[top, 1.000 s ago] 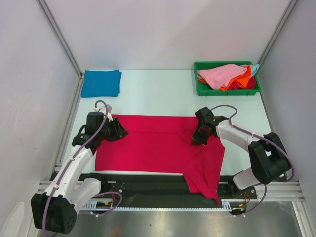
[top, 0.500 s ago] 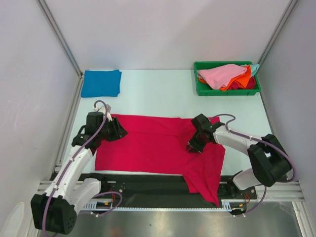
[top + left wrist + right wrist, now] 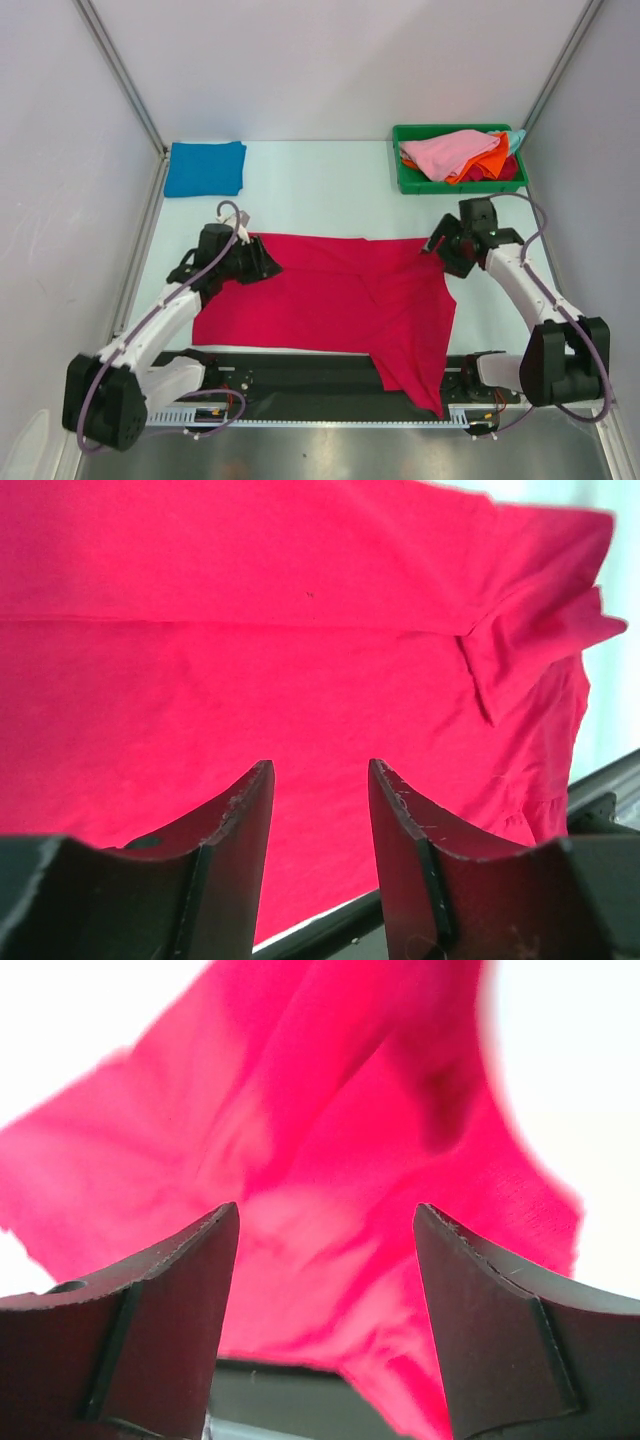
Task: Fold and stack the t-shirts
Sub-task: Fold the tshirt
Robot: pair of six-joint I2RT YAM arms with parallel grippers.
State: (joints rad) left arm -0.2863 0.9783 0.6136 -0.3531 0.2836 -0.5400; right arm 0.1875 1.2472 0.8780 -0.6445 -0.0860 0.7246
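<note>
A wide crimson cloth t-shirt [image 3: 330,290] lies spread flat on the pale surface [image 3: 320,190]. Its near right corner hangs over the front edge across the black rail [image 3: 290,368]. The left end effector [image 3: 270,268] sits low over the shirt's far left part, fingers apart with only cloth showing through the gap; whether they touch it is unclear. The right end effector [image 3: 437,247] hovers by the far right corner, fingers wide and empty, and the cloth is blurred in its own view. A folded blue cloth t-shirt [image 3: 205,168] lies at the far left. The green plastic bin [image 3: 460,186] holds a heap: a pink t-shirt [image 3: 450,150] covers most of an orange t-shirt [image 3: 490,162], and only a sliver of a light blue t-shirt [image 3: 517,138] shows.
</note>
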